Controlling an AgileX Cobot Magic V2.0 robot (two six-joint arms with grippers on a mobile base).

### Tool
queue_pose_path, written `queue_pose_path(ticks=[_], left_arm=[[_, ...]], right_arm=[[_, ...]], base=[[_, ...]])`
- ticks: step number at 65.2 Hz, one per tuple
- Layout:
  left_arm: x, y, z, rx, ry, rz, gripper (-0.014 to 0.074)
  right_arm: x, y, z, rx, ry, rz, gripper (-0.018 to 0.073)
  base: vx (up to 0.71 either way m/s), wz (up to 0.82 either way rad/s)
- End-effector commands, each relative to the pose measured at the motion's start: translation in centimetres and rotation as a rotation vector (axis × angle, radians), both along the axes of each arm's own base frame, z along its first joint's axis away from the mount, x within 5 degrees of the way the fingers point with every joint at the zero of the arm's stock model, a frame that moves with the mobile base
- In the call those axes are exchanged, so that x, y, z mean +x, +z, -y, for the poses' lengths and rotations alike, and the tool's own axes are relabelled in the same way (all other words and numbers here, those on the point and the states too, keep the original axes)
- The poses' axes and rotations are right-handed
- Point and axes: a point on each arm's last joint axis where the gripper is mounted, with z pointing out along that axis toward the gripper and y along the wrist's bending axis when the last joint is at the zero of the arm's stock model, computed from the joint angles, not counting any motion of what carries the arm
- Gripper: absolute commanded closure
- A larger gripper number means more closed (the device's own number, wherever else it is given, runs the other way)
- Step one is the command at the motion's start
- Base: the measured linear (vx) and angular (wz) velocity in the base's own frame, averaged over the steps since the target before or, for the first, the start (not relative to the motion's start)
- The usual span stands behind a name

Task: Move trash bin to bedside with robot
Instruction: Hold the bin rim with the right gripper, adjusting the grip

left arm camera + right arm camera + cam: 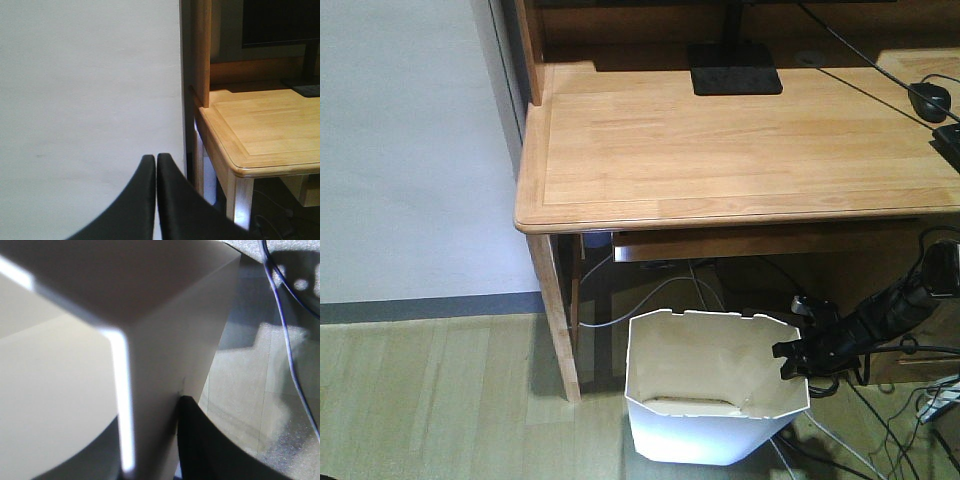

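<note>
The white trash bin (705,440) hangs above the floor under the front edge of the light wooden desk (720,150), its cream inside showing. My right gripper (792,362), on a thin black arm coming from the right, is shut on the bin's right rim. In the right wrist view the bin wall (150,370) runs between the jaws, with one black finger (210,450) on the outside and the other inside. My left gripper (152,159) is shut on nothing, held up facing a white wall beside the desk corner (250,150). The bedside is out of view.
A monitor stand (735,68) and a mouse (928,100) sit on the desk. The desk leg (555,310) stands just left of the bin. Cables (880,440) trail on the floor at the right. A white wall (410,150) fills the left side.
</note>
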Motion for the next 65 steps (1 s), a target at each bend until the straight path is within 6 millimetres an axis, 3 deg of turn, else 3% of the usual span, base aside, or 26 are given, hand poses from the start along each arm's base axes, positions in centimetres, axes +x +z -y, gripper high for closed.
queue_pose_path(ticks=[1,65], left_arm=[[-0.14,1.39,0.03,-0.004,-0.003,0.098,0.0603],[-0.14,1.39,0.03,-0.004,-0.003,0.098,0.0603]], right_arm=[[2.57,3.67,-0.10,0.085,-0.013,0.058,0.0564],[2.52,3.68,-0.14,0.089,-0.007,0.056,0.0564]], base=[[0.00,0.00],[0.00,0.00]])
